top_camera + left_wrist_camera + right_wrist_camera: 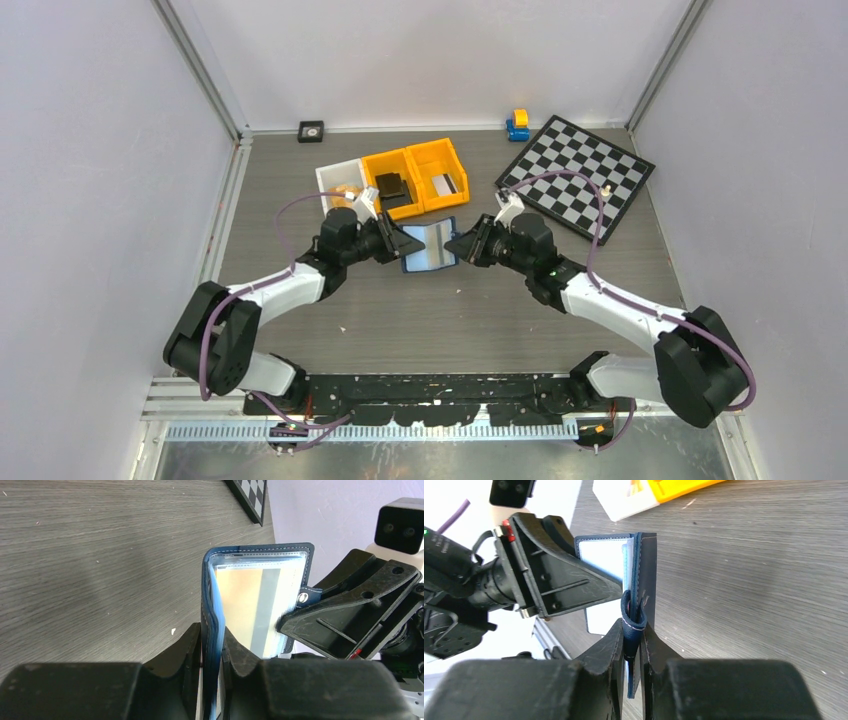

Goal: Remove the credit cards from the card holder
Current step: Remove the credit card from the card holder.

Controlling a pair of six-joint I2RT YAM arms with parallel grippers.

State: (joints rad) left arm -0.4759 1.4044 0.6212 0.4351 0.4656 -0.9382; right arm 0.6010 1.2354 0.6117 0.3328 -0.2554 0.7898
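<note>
The left gripper (212,636) has its jaws slightly open around one flap of the open card holder (430,246), the right gripper (633,630) pinches the opposite flap, a tan credit card (241,600) sits in its clear pocket, just in front of the orange bins (437,160)

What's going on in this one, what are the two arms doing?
Both arms hold the navy card holder spread open between them over the table. The left gripper is slightly open around one edge, and the right gripper is clamped on the opposite flap at the snap tab. A tan card with a grey stripe sits in a clear pocket, not yet pulled out.
</note>
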